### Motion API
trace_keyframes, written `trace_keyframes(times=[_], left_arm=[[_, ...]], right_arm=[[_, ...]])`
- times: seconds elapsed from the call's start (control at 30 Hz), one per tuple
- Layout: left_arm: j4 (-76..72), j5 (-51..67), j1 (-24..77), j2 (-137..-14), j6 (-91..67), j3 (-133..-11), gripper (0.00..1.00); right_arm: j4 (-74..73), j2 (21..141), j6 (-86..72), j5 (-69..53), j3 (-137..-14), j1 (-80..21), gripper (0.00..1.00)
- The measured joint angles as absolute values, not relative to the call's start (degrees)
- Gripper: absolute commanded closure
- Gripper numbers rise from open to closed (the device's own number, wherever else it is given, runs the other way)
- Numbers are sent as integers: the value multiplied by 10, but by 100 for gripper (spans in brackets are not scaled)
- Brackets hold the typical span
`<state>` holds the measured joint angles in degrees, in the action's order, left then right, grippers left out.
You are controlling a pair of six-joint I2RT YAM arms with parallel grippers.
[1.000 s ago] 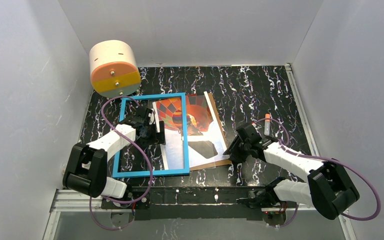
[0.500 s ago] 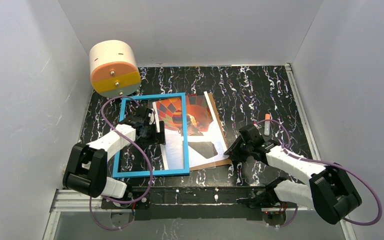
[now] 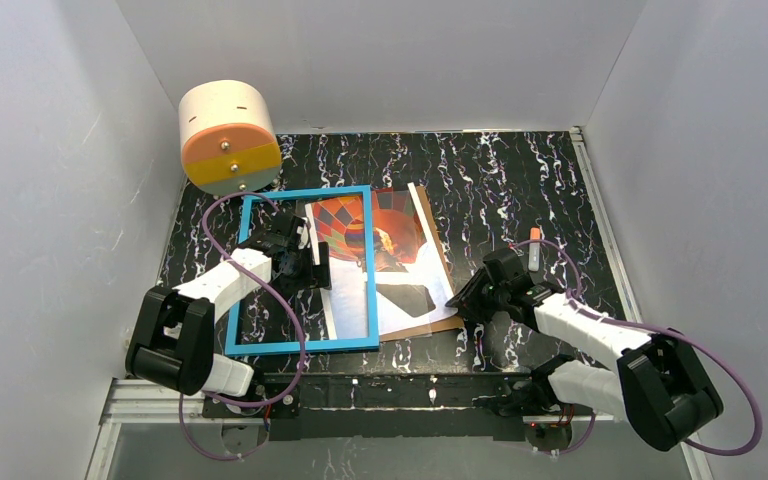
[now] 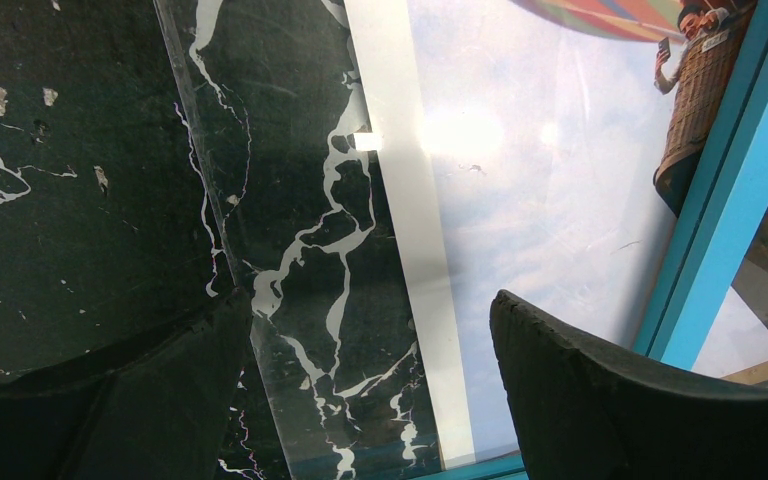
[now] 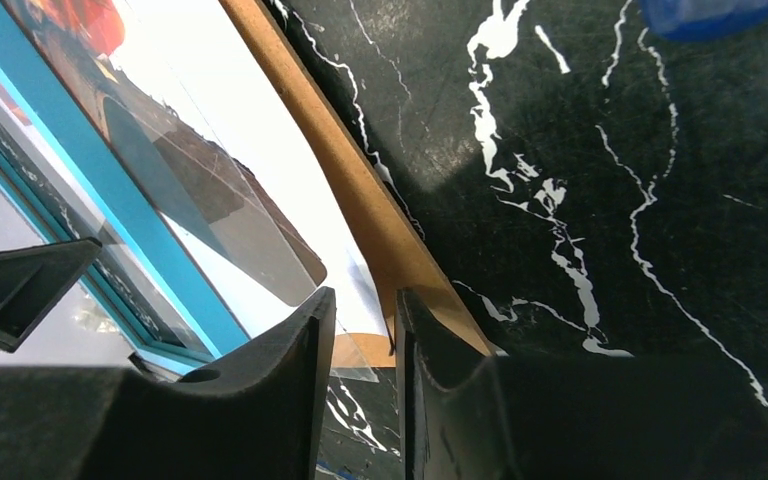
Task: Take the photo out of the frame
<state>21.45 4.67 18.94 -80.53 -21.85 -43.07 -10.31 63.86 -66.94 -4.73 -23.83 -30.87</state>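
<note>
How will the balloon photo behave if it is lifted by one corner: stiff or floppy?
Probably floppy: the photo shows no visible thickness beside the backing board, so it would likely sag. It lies on the board and looks light, so a push would probably slide it.

The frame (image 3: 300,345) is a thin blue rectangle. It lies flat by the table's (image 3: 500,180) left edge, close to the near edge. The photo (image 3: 400,235) shows an orange and red balloon in a blue sky. It lies a bit turned, under the frame's right bar, and sticks out to the right.
</note>
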Motion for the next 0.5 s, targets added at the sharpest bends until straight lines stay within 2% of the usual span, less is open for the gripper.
trace_keyframes(times=[0.5], left_arm=[[215, 46, 190, -805, -218, -431, 13]], right_arm=[[-43, 698, -627, -127, -243, -276, 55]])
